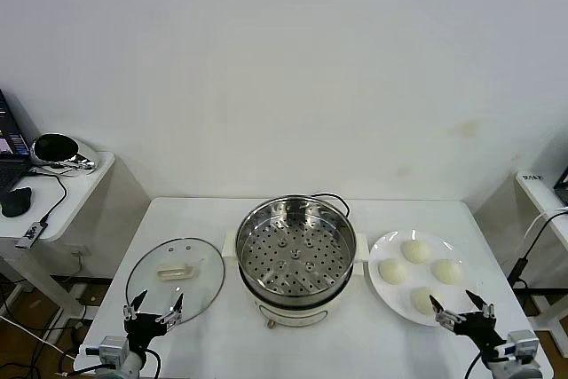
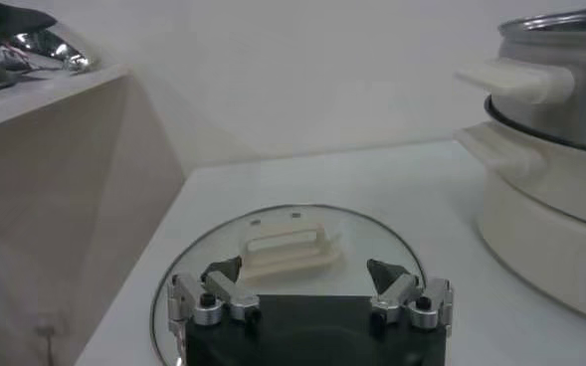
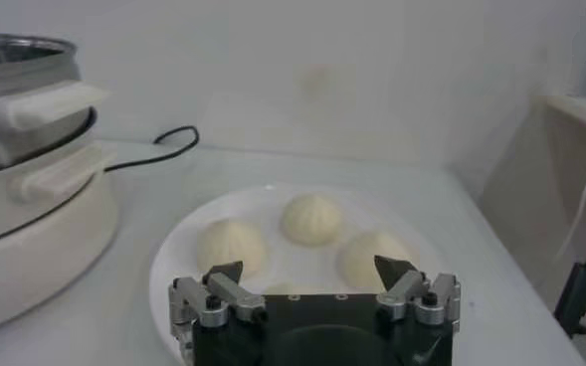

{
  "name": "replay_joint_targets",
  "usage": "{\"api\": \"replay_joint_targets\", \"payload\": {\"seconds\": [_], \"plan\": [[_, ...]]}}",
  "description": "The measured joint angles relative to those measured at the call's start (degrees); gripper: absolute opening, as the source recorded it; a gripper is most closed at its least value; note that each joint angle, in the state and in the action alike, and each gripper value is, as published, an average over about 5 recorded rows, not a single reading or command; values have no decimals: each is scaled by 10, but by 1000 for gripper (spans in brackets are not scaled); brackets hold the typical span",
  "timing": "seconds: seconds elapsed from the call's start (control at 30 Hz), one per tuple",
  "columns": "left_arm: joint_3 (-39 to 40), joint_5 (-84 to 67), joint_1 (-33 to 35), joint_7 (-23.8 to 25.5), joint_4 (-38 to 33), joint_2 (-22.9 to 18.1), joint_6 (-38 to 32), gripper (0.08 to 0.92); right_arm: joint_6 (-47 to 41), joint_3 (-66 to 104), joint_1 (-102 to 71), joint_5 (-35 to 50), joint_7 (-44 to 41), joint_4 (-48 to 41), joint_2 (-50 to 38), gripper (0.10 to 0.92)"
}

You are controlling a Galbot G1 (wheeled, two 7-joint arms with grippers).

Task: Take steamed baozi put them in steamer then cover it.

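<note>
Several cream-white baozi lie on a flat white plate at the table's right. The shiny steamer stands uncovered at the centre on its cream base, its perforated floor bare. Its side shows in both wrist views. The glass cover with its cream bar handle lies flat on the table to the left. My left gripper hangs open at the cover's near edge. My right gripper is open at the plate's near edge, above the nearest baozi.
A black power cord runs behind the steamer. A side table with a laptop, mouse and a shiny dome stands far left. Another shelf edge and cables are at the far right. White wall behind.
</note>
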Motion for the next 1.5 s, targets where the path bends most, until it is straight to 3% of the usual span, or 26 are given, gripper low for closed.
{"api": "replay_joint_targets", "payload": {"seconds": [0.33,0.57,0.87,1.17,1.5], "plan": [[-3,8,7,3,-10,-4,-2,823,-44,6,79,-109,-84,-28,-90,823],[-7,19,19,12,-24,-10,-3,823,-72,-34,185,-214,-235,-72,-193,823],[-10,30,28,16,-35,-17,-9,823,-34,-196,392,-314,-430,-156,-280,823],[-19,33,37,20,-44,-24,-11,823,25,-423,610,-392,-543,-263,-274,823],[-27,41,45,19,-45,-27,-14,823,71,-569,735,-472,-593,-379,-209,823]]}}
